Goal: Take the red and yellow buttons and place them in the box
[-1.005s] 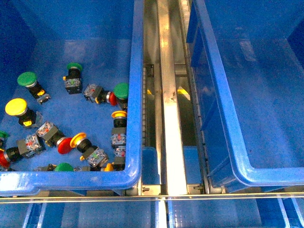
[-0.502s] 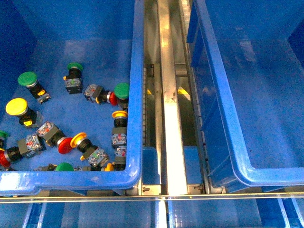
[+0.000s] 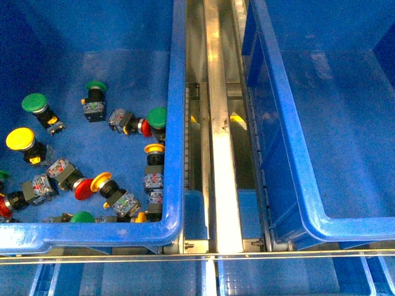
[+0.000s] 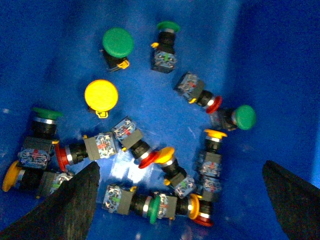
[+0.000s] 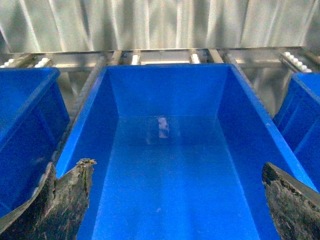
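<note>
Left crate (image 3: 178, 123) keeps its red and yellow buttons (image 3: 18, 139) unmoved, while left tool (image 4: 181, 167) and right tool (image 5: 176, 165) gape empty.

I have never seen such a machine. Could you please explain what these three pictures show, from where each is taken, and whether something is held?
This is a robot with two arms, each ending in a pincer. The front picture comes from its body and looks down on two deep blue crates with a metal rail between them; no arm shows there. The left crate holds push buttons, such as a yellow button, a red button and a green button. The right crate shows nothing inside. The other pictures come from wrist cameras: the left pincer hangs open above the buttons, the right pincer open above the right crate. Neither holds anything.
</note>
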